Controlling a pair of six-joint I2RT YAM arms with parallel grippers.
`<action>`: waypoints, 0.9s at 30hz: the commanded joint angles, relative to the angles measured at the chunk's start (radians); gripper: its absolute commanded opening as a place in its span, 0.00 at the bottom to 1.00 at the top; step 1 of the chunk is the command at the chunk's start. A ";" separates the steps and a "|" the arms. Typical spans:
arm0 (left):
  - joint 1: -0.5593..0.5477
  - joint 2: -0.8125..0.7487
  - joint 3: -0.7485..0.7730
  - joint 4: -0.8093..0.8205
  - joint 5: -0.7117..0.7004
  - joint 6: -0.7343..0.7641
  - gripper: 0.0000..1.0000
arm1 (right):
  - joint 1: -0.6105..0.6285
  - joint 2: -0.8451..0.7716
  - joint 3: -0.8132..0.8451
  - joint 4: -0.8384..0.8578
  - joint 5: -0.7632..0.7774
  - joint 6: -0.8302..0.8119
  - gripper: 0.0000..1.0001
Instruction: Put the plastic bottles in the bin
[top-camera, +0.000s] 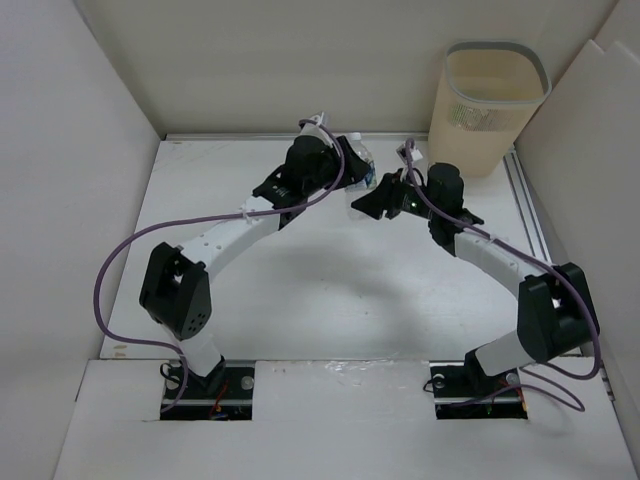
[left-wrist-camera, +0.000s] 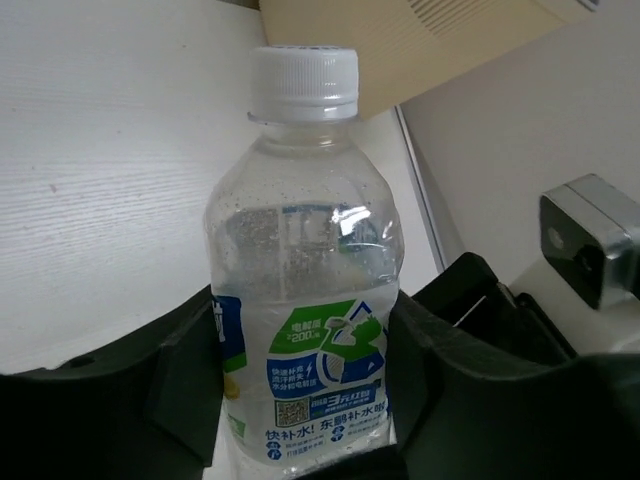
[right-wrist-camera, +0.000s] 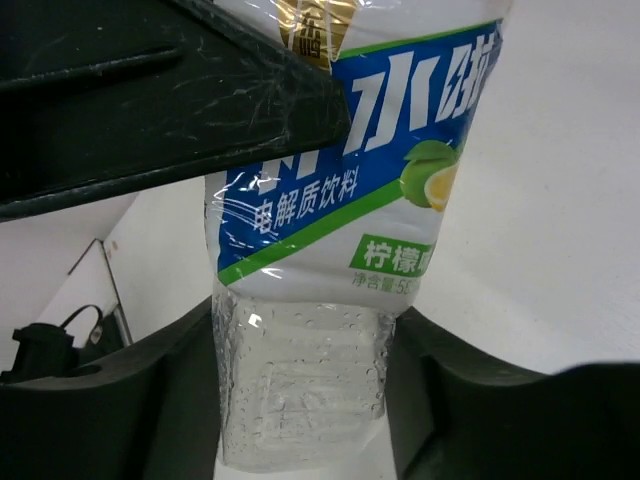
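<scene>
I read this as a handover. One bottle (left-wrist-camera: 300, 200) is pinched by both arms over the far middle of the table (top-camera: 330, 290), left of the bin (top-camera: 470, 130) and not yet above it. My left gripper (left-wrist-camera: 305, 330) has its fingers pressed on either side of the label. My right gripper (right-wrist-camera: 305, 350) clamps the clear, ribbed base below the label. From the left wrist camera I can't quite judge how firm the left pinch is.

For the next move I'd let the left fingers go first. Then I'd swing the right arm back and to the right until the bottle hangs over the bin's rim, and only there release it.

The bottle is clear and white-capped, with droplets inside. Its label is blue, white and green and shows a green-yellow fruit. It looks light and easily dented.
</scene>
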 joint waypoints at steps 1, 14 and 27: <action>-0.025 -0.064 -0.011 0.022 0.041 -0.047 0.53 | 0.025 -0.004 0.059 0.155 -0.018 -0.036 0.00; 0.006 -0.351 -0.100 -0.177 -0.449 -0.176 1.00 | -0.260 0.115 0.419 -0.003 -0.003 0.016 0.00; 0.015 -0.610 -0.253 -0.236 -0.436 -0.090 1.00 | -0.530 0.384 0.942 -0.220 0.334 0.142 0.07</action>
